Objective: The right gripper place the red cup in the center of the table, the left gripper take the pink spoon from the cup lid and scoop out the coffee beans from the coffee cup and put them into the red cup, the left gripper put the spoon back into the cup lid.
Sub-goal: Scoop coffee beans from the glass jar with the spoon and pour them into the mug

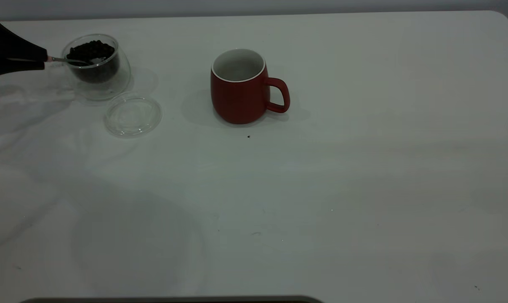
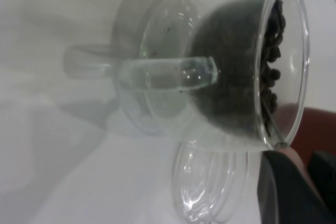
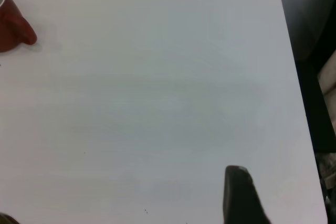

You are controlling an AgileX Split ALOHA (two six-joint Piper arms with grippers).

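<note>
Here I logged the left gripper (image 1: 43, 59) clamped on the pink spoon (image 1: 70, 61), its jaws pinched tight on the handle end and the bowl resting on the coffee beans (image 1: 91, 52) inside the coffee cup (image 1: 98, 67). The cup lid (image 1: 132, 115) lay flat just beside that cup. The red cup (image 1: 241, 90) stood well apart from it, upright on the table (image 1: 321, 189). The right gripper (image 3: 239, 192) stood partly open above the table.

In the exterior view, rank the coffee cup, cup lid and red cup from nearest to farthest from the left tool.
1. coffee cup, right beside the left tool, which holds the pink spoon in it.
2. cup lid, just in front of that cup.
3. red cup, mid-table.
</note>
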